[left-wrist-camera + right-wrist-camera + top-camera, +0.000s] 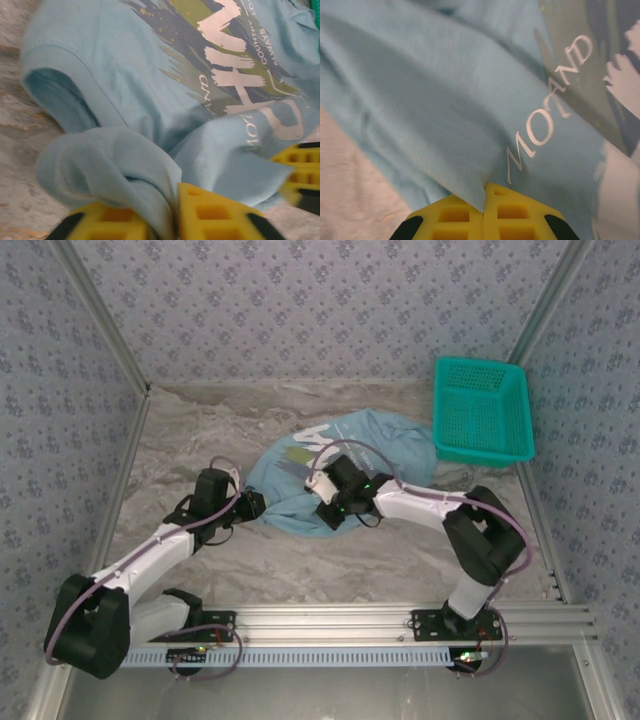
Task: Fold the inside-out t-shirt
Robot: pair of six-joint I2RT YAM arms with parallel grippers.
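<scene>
- The inside-out t-shirt (390, 445), light blue, lies crumpled in a heap on the desk (200, 430), spreading away ahead of both sets of jaws.
- Its printed face is turned up: white lettering (225, 60) over dark and olive splashes, lying beyond the left jaws and up to the right of the right jaws.
- A sleeve opening (55, 95) gapes just beyond the left jaws, to their left.
- The left jaws are clenched on a thick rolled fold of the shirt's near edge; the cloth stands bunched between the yellow pads (210, 210).
- The right jaws are clenched on the shirt too, a thin fold of plain blue cloth nipped between their yellow pads (515, 210), just below the word printed in white (545, 115).
- Seen from the left wrist, the right arm's yellow pads (300, 165) sit off to the right of the left jaws, at the same edge of the shirt.
- A teal mesh basket (480, 452) stands well beyond the right jaws, to their right, its near corner just beside the shirt.
</scene>
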